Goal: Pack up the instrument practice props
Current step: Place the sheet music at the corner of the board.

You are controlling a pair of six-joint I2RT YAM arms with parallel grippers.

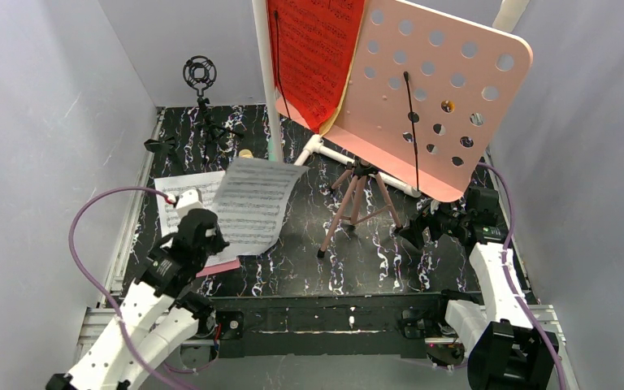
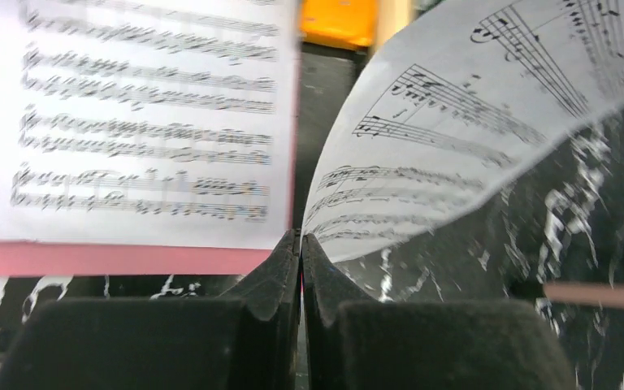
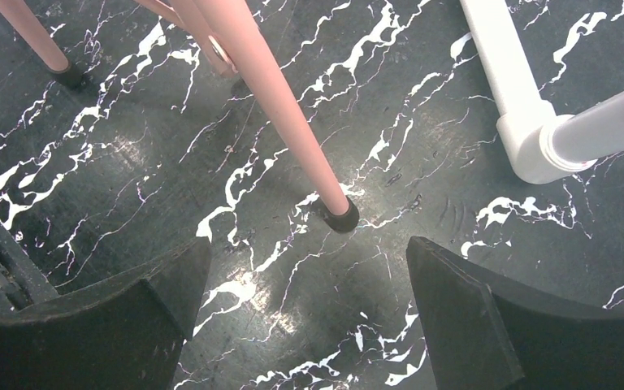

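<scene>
Pink stand (image 1: 443, 89): stands upright at the middle of the black marbled table (image 1: 309, 268), with the hole-punched plate tilted, on thin pink tripod legs (image 1: 356, 203).
Red sheet music (image 1: 313, 49): leans at the left side of the plate, just beside the upright white pipe (image 1: 266, 73).
Lifted music sheet (image 1: 256, 199): white with printed staves, raised off the table and curled, to the left of the tripod legs; pinched at the lower corner.
Flat music sheet (image 1: 180, 195): lies on the table at the left, on top of a pink sheet (image 1: 221, 266) that shows only at the near edge.
Yellow microphone (image 2: 337, 20): shows only as a blurred yellow part beyond the two sheets.
Left gripper (image 2: 301, 248): closed tightly, both fingers pressed together on the corner of the lifted music sheet, just beside the flat one.
Right gripper (image 3: 307, 244): wide apart and gripping nothing, low over the table at the right; faces the black foot of one tripod leg (image 3: 284, 114), not touching it, with a white pipe joint (image 3: 528, 146) further right.
Black ring mount (image 1: 201, 73): stands in the back left corner, well apart from both grippers.
</scene>
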